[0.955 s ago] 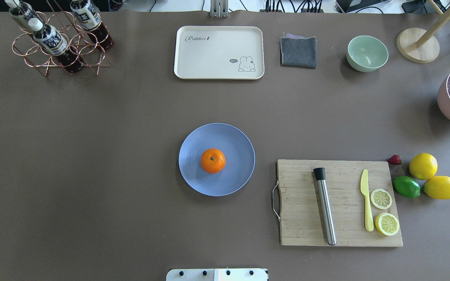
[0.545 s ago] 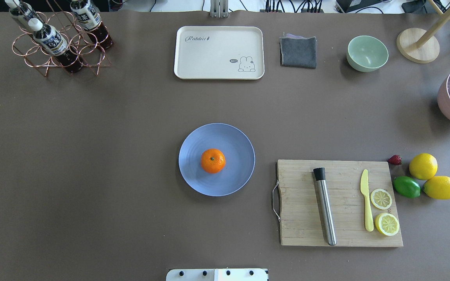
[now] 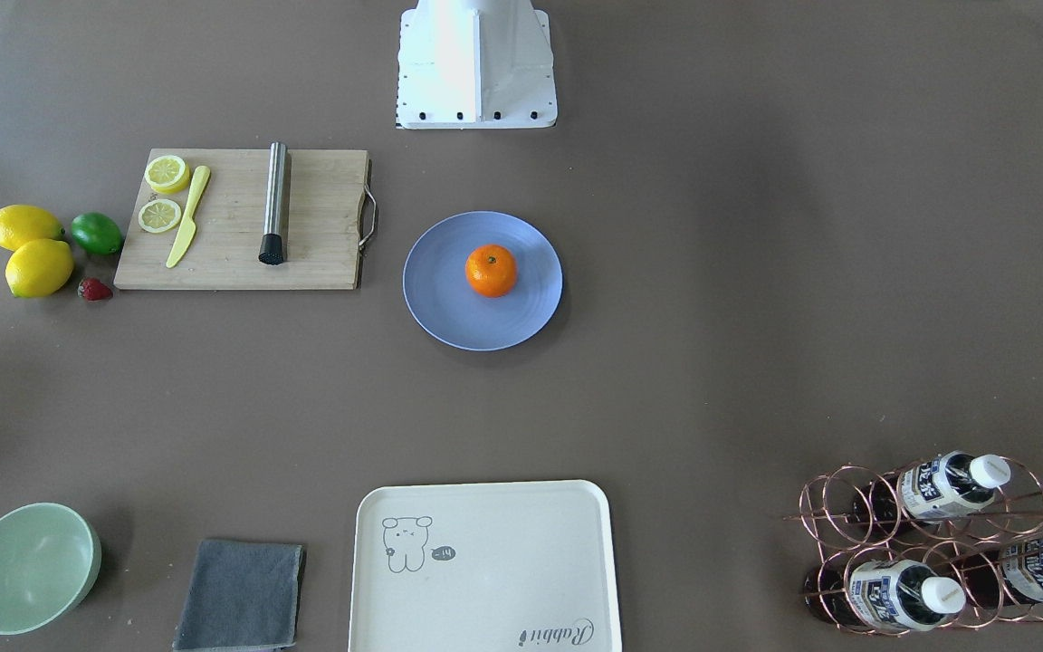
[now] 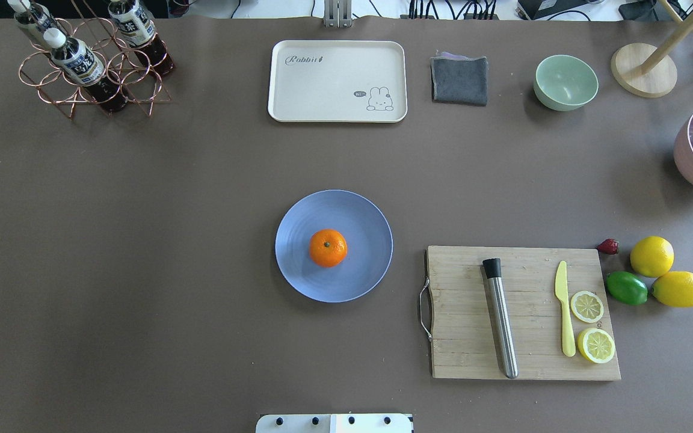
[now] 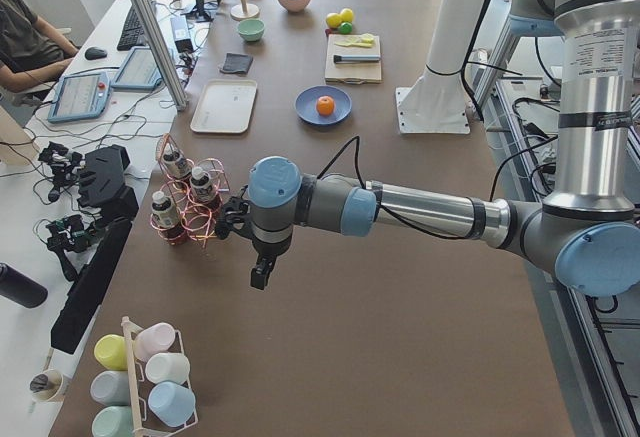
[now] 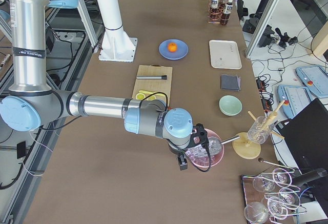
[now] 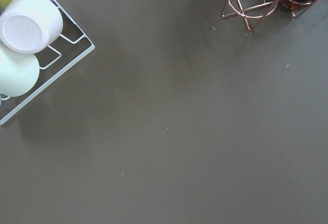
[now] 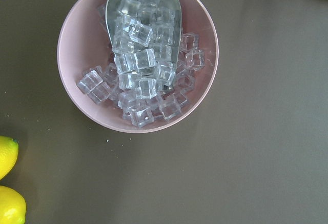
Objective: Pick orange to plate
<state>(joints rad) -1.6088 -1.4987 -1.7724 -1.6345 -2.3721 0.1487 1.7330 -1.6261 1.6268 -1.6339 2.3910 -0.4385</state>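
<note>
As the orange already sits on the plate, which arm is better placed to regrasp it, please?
Probably right: the right tool hangs by the ice bowl; the left tool is past the bottle rack, seemingly farther off.

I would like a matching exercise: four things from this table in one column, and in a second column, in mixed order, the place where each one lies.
Things:
1. orange
2. yellow knife
3. lime
4. grey cloth

Places:
A. between the tray and the green bowl
B. on the cutting board
C. on the blue plate
D. on the table, next to the lemons

Pairs: 1-C, 2-B, 3-D, 4-A
</note>
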